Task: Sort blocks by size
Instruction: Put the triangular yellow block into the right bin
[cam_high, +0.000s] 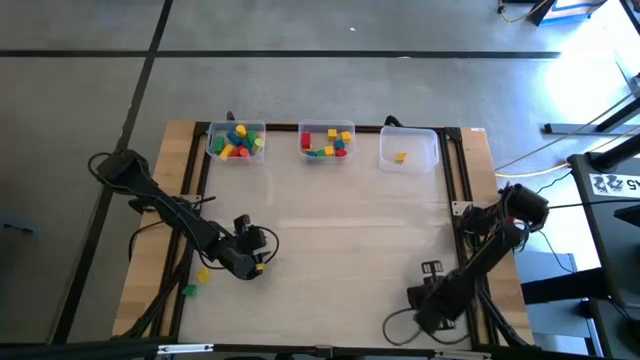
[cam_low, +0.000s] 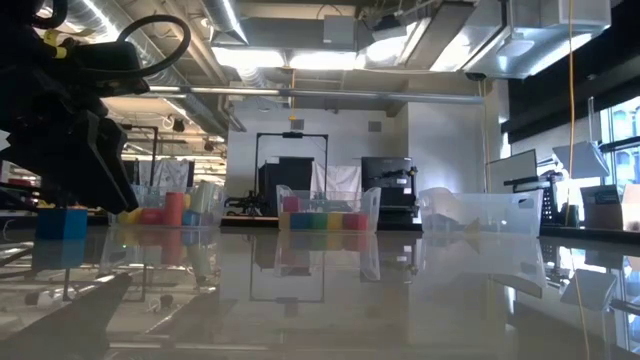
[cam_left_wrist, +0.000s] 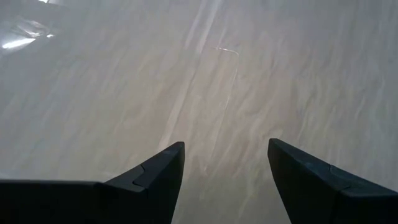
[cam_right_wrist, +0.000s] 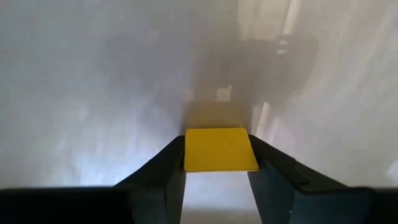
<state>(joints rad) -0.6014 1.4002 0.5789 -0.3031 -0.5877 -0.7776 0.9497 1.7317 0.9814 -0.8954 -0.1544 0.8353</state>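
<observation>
My right gripper (cam_right_wrist: 216, 186) hangs near the table's front right (cam_high: 432, 295), pointing down and shut on a yellow block (cam_right_wrist: 221, 149). My left gripper (cam_left_wrist: 226, 180) stands open over bare tabletop at the front left (cam_high: 250, 260), nothing between its fingers. A blue block (cam_low: 62, 222) stands on the table below the left arm in the low view. A yellow block (cam_high: 203, 274) and a green block (cam_high: 188, 291) lie at the table's left edge. My right gripper pinches the yellow block between its two fingers, one finger (cam_right_wrist: 168, 171) on each of two opposite sides (cam_right_wrist: 188, 152). The fingers come from above, pointing down. The block sits level in the hold. Whether it is clear of the table, I cannot tell.
Three clear bins stand along the far edge: the left bin (cam_high: 212, 150) and the middle bin (cam_high: 303, 148) hold several coloured blocks, and the right bin (cam_high: 430, 155) holds one yellow block (cam_high: 400, 157). Dark rails run along the table's left and right sides.
</observation>
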